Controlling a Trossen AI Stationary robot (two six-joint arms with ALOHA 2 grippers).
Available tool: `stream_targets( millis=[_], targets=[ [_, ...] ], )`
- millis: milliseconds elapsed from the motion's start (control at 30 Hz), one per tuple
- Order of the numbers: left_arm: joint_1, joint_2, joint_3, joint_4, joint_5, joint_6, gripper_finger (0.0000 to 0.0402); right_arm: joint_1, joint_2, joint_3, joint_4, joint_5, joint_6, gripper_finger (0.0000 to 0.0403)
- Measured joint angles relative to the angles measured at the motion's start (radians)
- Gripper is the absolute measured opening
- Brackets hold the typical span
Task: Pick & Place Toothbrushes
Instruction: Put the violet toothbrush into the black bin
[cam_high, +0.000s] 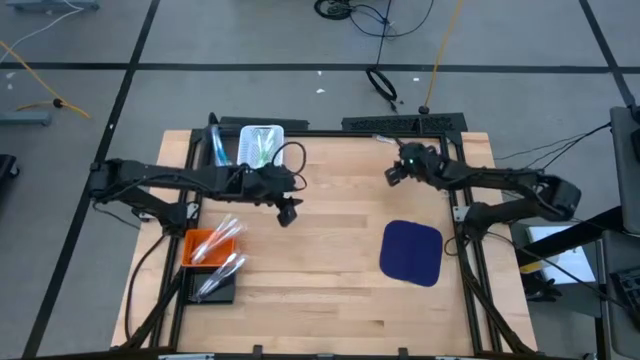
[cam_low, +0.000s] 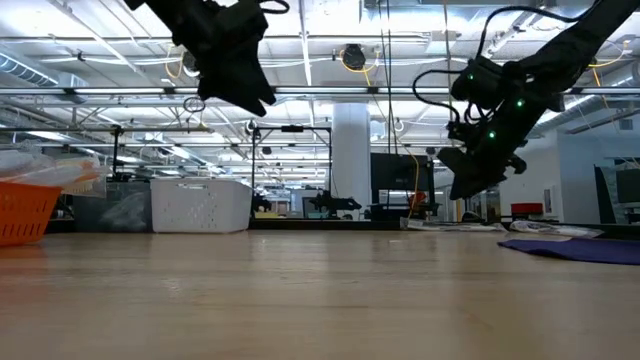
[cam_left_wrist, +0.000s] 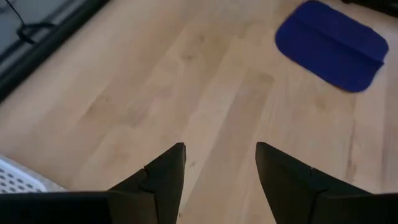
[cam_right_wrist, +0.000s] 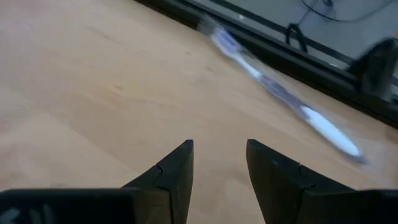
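Left end effector (cam_high: 288, 213): spread, empty, above bare tabletop (cam_high: 330, 270) | Right end effector (cam_high: 393, 174): spread, empty, near a lone toothbrush (cam_right_wrist: 280, 93) at far edge

- I'm working in a large open lab or industrial hall: the exposed white ceiling trusses (cam_low: 330, 95) carry rows of strip lights.
- Loose black cables (cam_high: 375, 20) trail over the grey tiled floor (cam_high: 250, 35) beyond the pale wooden table (cam_high: 330, 260).

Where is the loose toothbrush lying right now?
The loose toothbrush lies on the table's far edge, ahead of the right gripper, against the black frame rail.
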Motion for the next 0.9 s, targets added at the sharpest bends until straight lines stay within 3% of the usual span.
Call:
stream_targets(
  millis=[600,900],
  targets=[
    [-0.038,0.000,0.000,0.074,-0.102,-0.050,0.0198,-0.287,0.015,0.000,-0.016,-0.073,-0.238,0.0139],
    [-0.038,0.000,0.000,0.122,-0.104,-0.050,0.0198,-0.342,0.175,0.105,-0.030,-0.100,-0.322,0.0139]
  ],
)
